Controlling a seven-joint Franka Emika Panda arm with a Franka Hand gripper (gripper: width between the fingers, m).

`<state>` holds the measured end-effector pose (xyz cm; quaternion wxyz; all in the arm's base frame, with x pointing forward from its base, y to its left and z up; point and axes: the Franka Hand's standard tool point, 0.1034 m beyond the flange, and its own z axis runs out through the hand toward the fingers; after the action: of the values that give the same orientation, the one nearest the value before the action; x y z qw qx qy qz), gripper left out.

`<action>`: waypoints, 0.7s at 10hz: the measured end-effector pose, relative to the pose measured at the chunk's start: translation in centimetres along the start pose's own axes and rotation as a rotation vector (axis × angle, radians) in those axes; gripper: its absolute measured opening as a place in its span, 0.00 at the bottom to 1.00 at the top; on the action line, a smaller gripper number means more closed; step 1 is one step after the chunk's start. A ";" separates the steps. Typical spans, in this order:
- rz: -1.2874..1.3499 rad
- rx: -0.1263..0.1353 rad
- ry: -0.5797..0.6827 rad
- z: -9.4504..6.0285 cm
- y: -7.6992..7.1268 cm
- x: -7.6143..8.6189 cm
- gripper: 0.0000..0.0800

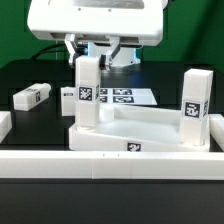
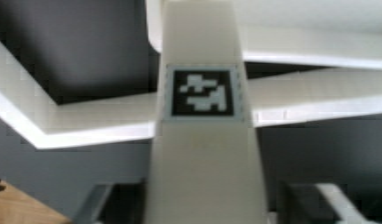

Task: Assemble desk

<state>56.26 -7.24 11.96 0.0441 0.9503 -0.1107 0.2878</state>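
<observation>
The white desk top [image 1: 150, 128], a rimmed tray with a tag on its front, lies on the black table. One white tagged leg [image 1: 88, 90] stands upright at its corner on the exterior view's left. A second leg [image 1: 193, 108] stands at the corner on the exterior view's right. My gripper [image 1: 88, 47] is over the first leg's upper end. In the wrist view the leg [image 2: 206, 120] runs between my fingers [image 2: 110, 203], and the gripper [image 2: 214, 205] is opening. A third leg [image 1: 32, 96] lies loose on the exterior view's left.
The marker board [image 1: 125, 97] lies flat behind the desk top. A long low white rail [image 1: 110, 165] runs along the front of the table. Another white piece [image 1: 3, 125] shows at the left edge of the exterior view.
</observation>
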 end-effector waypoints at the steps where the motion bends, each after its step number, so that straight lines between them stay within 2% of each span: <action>1: 0.000 0.000 0.000 0.0 0.0 0.0 0.67; 2: -0.001 -0.001 -0.002 0.0 0.1 0.0 0.67; 3: 0.001 -0.002 -0.010 0.0 0.5 0.0 0.79; 7: 0.016 0.018 -0.037 -2.0 0.9 1.8 0.81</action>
<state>56.46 -8.13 14.63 0.0311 0.9548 -0.1163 0.2717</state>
